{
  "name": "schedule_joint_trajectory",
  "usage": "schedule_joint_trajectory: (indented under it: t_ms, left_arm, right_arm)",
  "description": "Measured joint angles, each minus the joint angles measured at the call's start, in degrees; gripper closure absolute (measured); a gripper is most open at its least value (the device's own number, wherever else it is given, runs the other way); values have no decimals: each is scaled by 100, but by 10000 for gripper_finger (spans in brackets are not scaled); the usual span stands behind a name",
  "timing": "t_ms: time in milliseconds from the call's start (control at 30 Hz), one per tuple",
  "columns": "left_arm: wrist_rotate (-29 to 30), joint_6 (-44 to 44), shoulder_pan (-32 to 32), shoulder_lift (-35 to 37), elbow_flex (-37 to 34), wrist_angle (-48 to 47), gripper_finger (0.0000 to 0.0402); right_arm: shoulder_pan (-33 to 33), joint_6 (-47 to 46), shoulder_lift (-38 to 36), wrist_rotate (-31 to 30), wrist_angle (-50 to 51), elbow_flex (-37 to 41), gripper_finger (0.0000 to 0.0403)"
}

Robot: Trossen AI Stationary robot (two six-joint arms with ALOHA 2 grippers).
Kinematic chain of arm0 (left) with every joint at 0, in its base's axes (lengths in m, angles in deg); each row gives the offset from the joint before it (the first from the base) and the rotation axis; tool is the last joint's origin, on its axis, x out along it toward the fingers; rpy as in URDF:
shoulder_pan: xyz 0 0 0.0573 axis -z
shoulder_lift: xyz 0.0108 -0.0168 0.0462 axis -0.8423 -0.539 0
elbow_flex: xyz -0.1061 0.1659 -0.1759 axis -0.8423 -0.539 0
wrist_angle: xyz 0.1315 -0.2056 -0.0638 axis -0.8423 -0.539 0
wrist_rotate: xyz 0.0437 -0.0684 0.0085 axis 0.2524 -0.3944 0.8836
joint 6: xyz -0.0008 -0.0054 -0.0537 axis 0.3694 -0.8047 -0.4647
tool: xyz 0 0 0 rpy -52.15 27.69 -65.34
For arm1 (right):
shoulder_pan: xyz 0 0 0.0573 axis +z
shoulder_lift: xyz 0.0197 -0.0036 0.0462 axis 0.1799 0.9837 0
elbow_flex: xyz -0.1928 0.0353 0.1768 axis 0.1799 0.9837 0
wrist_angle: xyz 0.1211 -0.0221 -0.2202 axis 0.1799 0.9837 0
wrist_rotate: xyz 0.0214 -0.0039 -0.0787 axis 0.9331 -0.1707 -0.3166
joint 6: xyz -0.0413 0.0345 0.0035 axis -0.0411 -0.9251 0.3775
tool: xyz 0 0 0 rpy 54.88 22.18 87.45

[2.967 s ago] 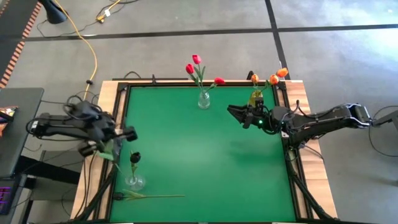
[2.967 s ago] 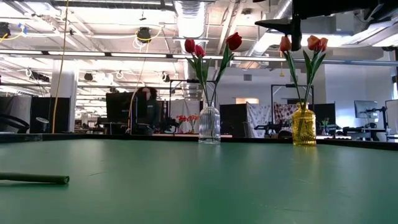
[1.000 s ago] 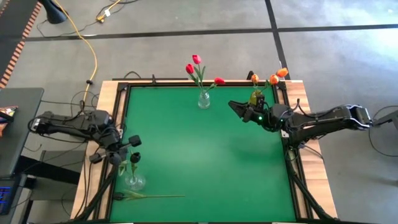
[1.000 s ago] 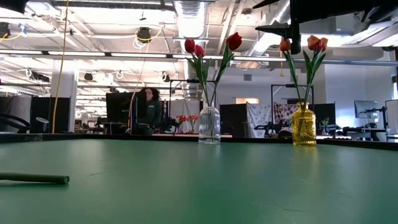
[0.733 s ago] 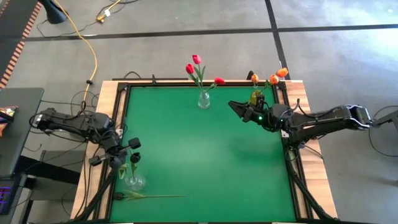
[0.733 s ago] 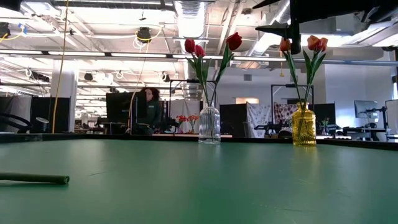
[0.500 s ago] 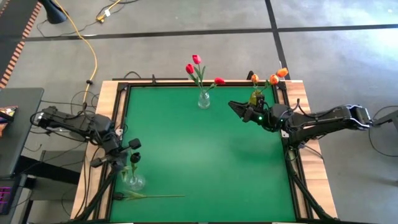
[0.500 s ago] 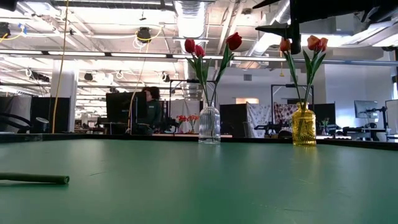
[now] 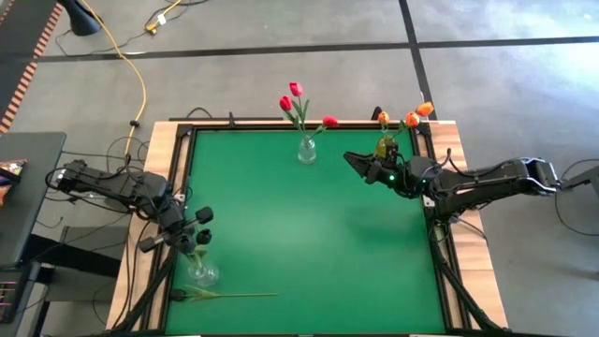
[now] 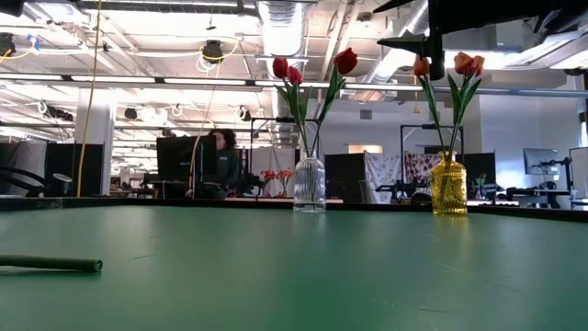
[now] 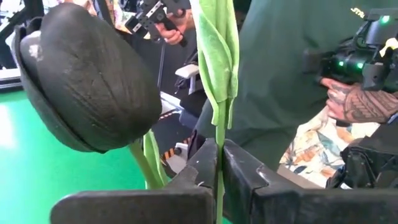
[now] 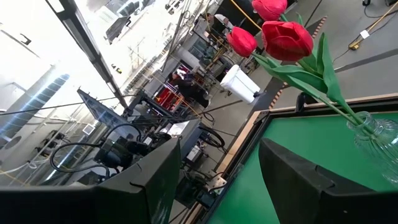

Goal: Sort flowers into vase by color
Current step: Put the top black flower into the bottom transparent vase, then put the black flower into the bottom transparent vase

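1. Jaws of the left gripper (image 9: 192, 234) pinched on the thin green stem of a dark tulip (image 11: 87, 78), near the worktop's left edge toward its front-left corner; in the left wrist view, stem clamped between the two dark fingers (image 11: 199, 168), blackish bud just beside them, a green leaf (image 11: 217, 56) rising past.
2. Jaws of the right gripper (image 9: 354, 161) standing wide and holding nothing, hovering near the back-right corner, just beside the yellow vase (image 10: 449, 196) with its orange tulips (image 10: 464, 64).
3. Step in hand, by judgement: lowering the dark tulip into the clear vase (image 9: 203, 273) at the front-left; stem apparently above or in its mouth, exact depth not possible to tell.
4. Next move likely calls for: stem tip steered into the narrow mouth, tulip kept upright, release only once the stem rests inside; then a reach for the loose flower (image 9: 225, 296) lying flat along the front edge, bud colour not clear.
5. Already sorted: red tulips (image 9: 298, 101) in a ribbed clear vase (image 10: 309, 184) at the middle of the back edge; orange ones in the yellow vase at the back-right.
6. Green worktop (image 9: 309, 234) with a dark frame and wooden border, otherwise smooth and flat.
7. Beyond it: an open hall with ceiling lights, ducts and monitors, a seated person (image 10: 220, 161) at a desk far behind; close by in the left wrist view, a person's hand (image 11: 357, 102) on a controller.
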Motion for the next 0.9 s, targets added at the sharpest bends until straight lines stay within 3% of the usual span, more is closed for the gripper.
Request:
schedule_joint_trajectory:
  t_ms: [433,900]
  left_arm:
    - [84,12,0,1,0,-261,348]
    - [-34,248,0,4,0,-1281,363]
  right_arm:
    - [0,0,0,0,-2,0,158]
    - [0,40,2,-2,20,0,158]
